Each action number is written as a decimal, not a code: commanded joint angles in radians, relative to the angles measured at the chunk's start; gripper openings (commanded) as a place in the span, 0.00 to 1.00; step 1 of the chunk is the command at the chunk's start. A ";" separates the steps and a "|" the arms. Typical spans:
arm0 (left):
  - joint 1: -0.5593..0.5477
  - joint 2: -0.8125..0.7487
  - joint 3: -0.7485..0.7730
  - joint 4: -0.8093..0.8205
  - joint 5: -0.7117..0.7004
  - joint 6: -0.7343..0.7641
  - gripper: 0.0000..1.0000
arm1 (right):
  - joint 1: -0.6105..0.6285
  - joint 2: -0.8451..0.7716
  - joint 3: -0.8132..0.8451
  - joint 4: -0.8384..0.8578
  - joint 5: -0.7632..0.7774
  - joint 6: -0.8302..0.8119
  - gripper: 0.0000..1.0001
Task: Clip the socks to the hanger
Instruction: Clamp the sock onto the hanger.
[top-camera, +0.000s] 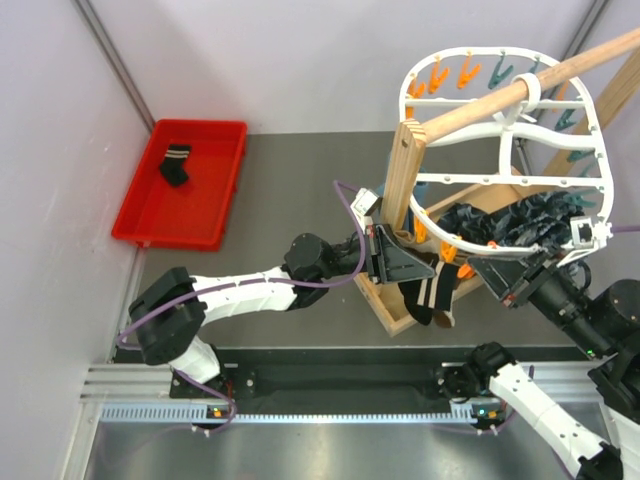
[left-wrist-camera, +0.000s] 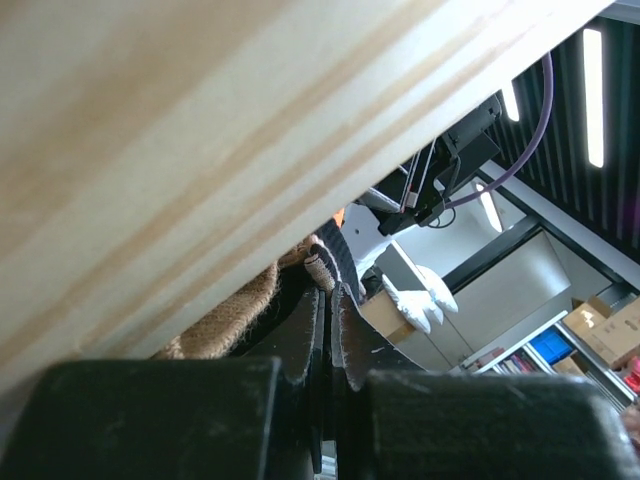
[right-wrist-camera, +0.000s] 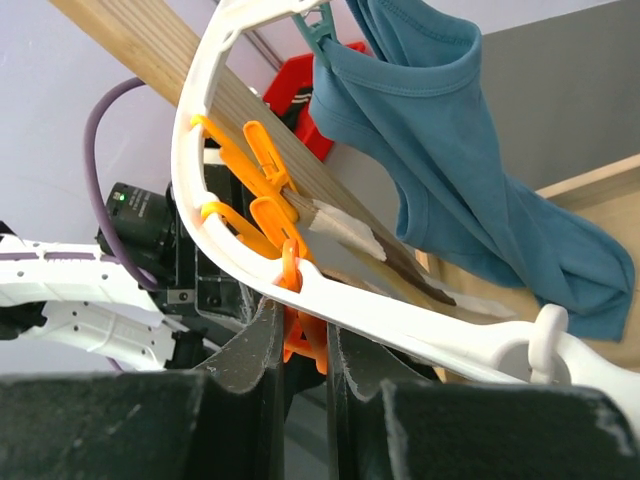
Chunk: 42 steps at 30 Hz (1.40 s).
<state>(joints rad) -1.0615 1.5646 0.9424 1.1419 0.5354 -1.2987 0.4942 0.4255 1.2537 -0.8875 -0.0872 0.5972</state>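
The white hanger (top-camera: 505, 150) hangs from a wooden pole, ringed with orange and teal pegs. My left gripper (top-camera: 424, 268) is shut on a black sock with a white-striped cuff (top-camera: 436, 296), which dangles under the hanger's near rim. In the left wrist view the jaws (left-wrist-camera: 333, 300) are closed on that sock (left-wrist-camera: 328, 262), beside a brown sock (left-wrist-camera: 222, 322). My right gripper (top-camera: 480, 274) is shut on an orange peg (top-camera: 464, 270). The right wrist view shows its jaws (right-wrist-camera: 306, 350) squeezing the peg (right-wrist-camera: 295, 280) under the hanger's rim (right-wrist-camera: 400, 310). Another black sock (top-camera: 175, 163) lies in the red tray.
The red tray (top-camera: 215, 190) sits at the back left. A wooden post (top-camera: 402, 180) and pole (top-camera: 520, 90) carry the hanger, on a wooden base (top-camera: 385, 305). A blue garment (right-wrist-camera: 450, 150) hangs from a teal peg. Dark cloth (top-camera: 520, 220) lies under the hanger.
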 joint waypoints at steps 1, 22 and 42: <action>-0.009 0.008 0.049 0.004 -0.014 0.024 0.00 | -0.005 -0.004 -0.031 0.039 -0.134 0.045 0.00; -0.008 -0.028 0.052 -0.091 -0.028 0.081 0.00 | -0.005 -0.007 -0.014 0.028 -0.155 0.052 0.00; -0.009 -0.012 0.056 -0.077 -0.040 0.078 0.00 | -0.005 -0.024 -0.120 0.088 -0.236 0.098 0.00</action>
<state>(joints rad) -1.0657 1.5433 0.9470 1.0546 0.5072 -1.2152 0.4820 0.4057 1.1267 -0.7559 -0.1299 0.6727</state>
